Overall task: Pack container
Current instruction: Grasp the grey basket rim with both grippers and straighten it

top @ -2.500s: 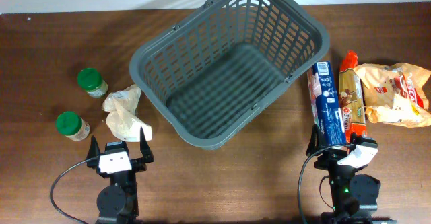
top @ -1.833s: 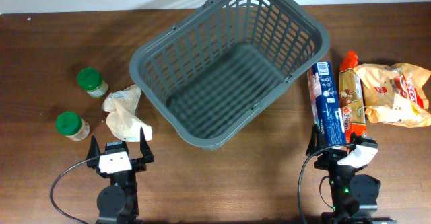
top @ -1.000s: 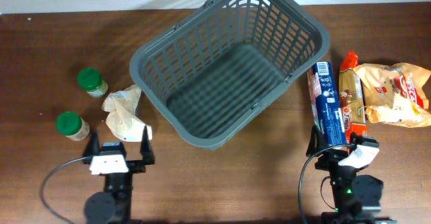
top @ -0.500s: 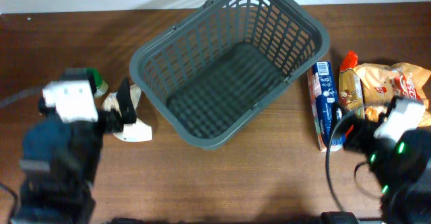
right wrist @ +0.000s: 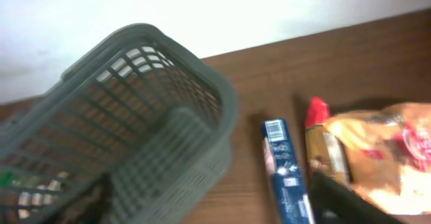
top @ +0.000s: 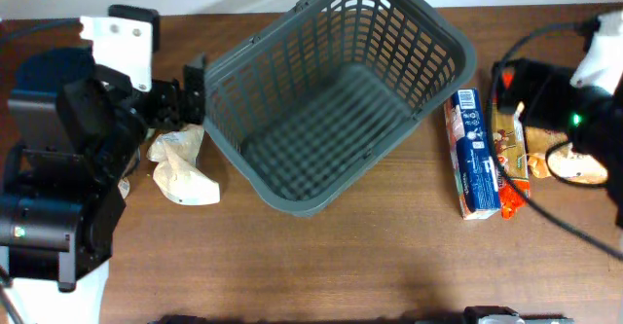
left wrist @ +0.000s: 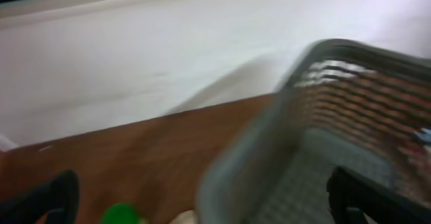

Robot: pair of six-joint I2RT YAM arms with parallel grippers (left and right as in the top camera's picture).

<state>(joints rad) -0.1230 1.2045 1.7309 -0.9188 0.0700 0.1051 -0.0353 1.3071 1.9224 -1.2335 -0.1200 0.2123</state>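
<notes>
The large dark grey slotted basket point(top: 311, 205) stands empty at the middle back of the table. It also shows in the left wrist view point(left wrist: 316, 109) and the right wrist view point(right wrist: 135, 83). My left gripper point(top: 185, 95) is open and empty, raised beside the basket's left corner; its fingers point(left wrist: 202, 183) are spread wide. My right gripper point(top: 504, 86) is open and empty, raised above the groceries to the right of the basket; its fingers point(right wrist: 209, 194) are spread wide.
A blue box point(top: 474, 154) point(right wrist: 286, 177), a pasta packet point(top: 510, 159) point(right wrist: 323, 150) and an orange snack bag point(top: 579, 168) point(right wrist: 384, 150) lie right of the basket. A crumpled white bag point(top: 180, 168) lies to its left. One green jar lid point(left wrist: 121, 214) shows; the left arm hides the jars from overhead.
Both arms have risen from the front edge and swung toward the back, the left over the jars, the right over the groceries at right. Both grippers stay open. The objects have not moved.
</notes>
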